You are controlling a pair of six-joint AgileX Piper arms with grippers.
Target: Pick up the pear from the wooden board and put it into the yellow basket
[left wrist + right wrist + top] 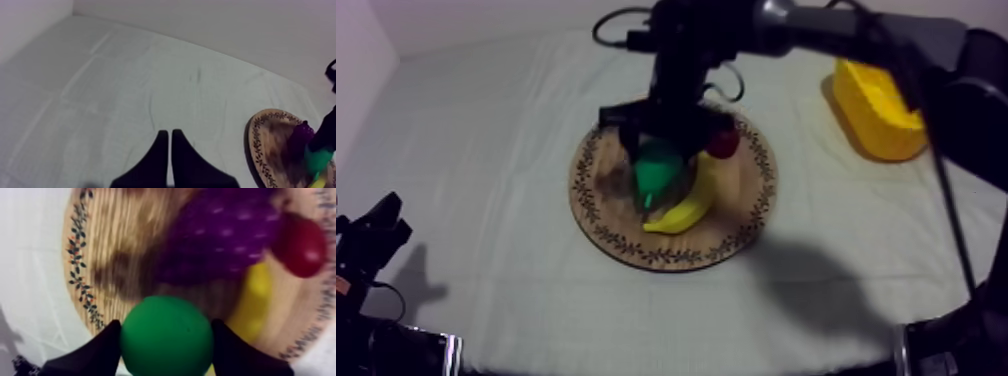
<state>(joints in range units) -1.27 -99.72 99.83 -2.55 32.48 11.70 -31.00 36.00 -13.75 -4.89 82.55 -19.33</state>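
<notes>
Pear (166,335) clamped in the right hand (658,165) over the wooden board (621,240).

The green pear sits between the right hand's two black fingers (90,355), one pressed to each side of it, above the middle of the round board with its patterned rim; I cannot tell whether it touches the wood. Just beside it lies the banana (688,205), with the bunch of grapes (225,233) close by and the small red fruit (724,143) next to the grapes near the board's rim. The yellow basket (876,115) stands well apart, on the right side of the worktop (486,130). The left hand (376,235) sits low at the left, fingers together as a narrow wedge over the cloth.
</notes>
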